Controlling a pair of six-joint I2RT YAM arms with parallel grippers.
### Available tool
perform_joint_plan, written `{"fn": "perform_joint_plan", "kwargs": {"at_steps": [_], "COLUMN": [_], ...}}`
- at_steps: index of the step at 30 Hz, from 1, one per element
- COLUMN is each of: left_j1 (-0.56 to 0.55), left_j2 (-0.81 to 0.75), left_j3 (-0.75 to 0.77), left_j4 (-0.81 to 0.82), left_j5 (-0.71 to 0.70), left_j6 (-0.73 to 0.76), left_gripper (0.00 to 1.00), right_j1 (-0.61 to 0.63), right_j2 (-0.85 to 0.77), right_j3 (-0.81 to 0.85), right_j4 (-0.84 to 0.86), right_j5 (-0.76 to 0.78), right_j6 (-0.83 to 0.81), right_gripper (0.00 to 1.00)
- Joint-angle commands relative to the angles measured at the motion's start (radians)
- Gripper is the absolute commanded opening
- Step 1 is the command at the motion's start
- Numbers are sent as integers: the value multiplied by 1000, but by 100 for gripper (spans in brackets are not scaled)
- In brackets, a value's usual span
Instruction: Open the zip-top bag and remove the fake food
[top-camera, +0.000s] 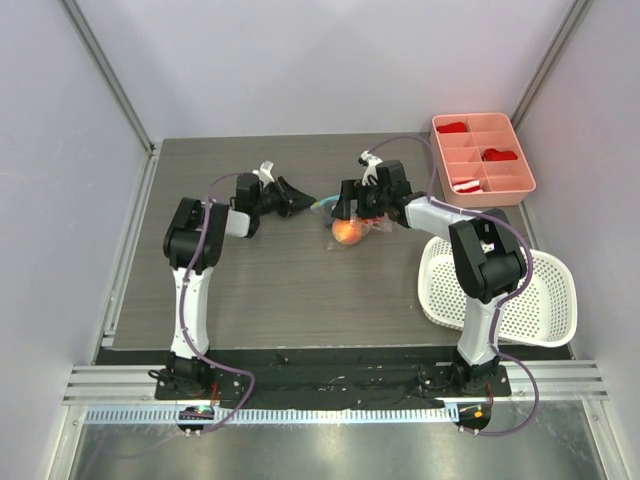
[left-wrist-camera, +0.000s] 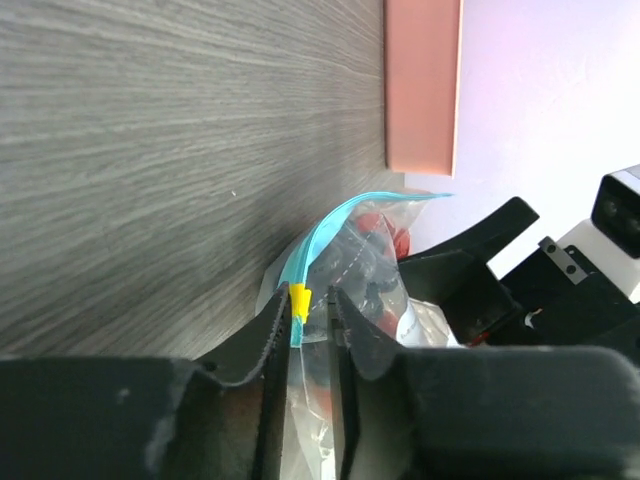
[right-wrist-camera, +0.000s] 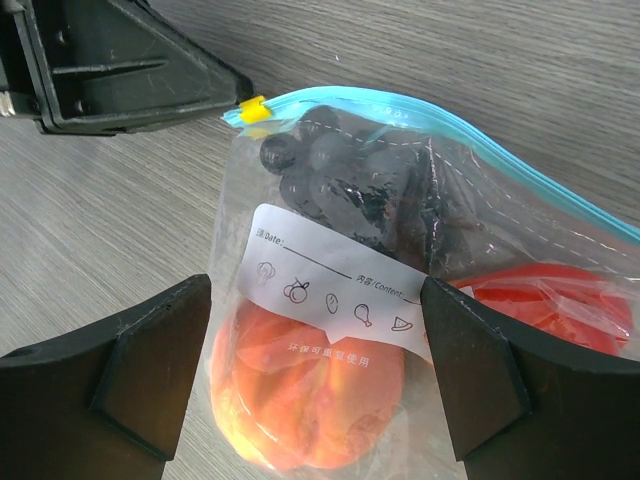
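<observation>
Two hands of mine meet at the zip-top bag (right-wrist-camera: 330, 250), which lies between them on the middle of the bench (top-camera: 270, 290), toward its far side. My left hand (left-wrist-camera: 308, 295) is nearly closed, pinching the bag's top corner; the yellow slider (left-wrist-camera: 300, 303) on the teal zip strip (left-wrist-camera: 325, 232) sits right between its fingertips, with clear plastic trailing down between the fingers. My right hand (right-wrist-camera: 318, 290) is spread wide across the bag's body; one pad presses the edge of the white label (right-wrist-camera: 330, 300), and the other sits at the plastic beside the orange fruit. All the fake food (top-camera: 347, 232) is inside the bag; the orange-peach fruit (right-wrist-camera: 300, 400) fills the lower part, the black berry cluster (right-wrist-camera: 350, 190) sits just under the zip strip, and the red piece (right-wrist-camera: 560, 300) lies off to one side behind my pad. From my right wrist the teal strip runs from the slider along the bag's top edge, and my left hand's dark fingers point in at the slider corner. On the far right of the bench stands a pink divided tray (top-camera: 484, 155) holding red bits; nearer, just beside my right arm, a white perforated basket (top-camera: 520, 290) hangs partly over the bench's edge.
</observation>
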Motion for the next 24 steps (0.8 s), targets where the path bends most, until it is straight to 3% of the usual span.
{"fn": "perform_joint_plan", "kwargs": {"at_steps": [1,5,10,24], "left_j1": [-1,-1,-3,-3], "left_j2": [-28,-76,-94,-31], "left_j3": [-31,-44,-40,23], "left_j4": [24,-122,-188,-115], "left_j5": [7,-33,-43,-7], "left_j6": [33,154,216,122], "left_gripper": [30,42,35,29], "right_j1": [-2,-5,-3,-5], "right_j2": [-47,-52,-52,-46], "right_j3": [-9,-10,-10,-9], "right_j4": [24,24,26,26], "right_j5": [-16,-16,-19,-25], "right_j6": [4,2,4,5], "right_gripper": [91,91,91,91]}}
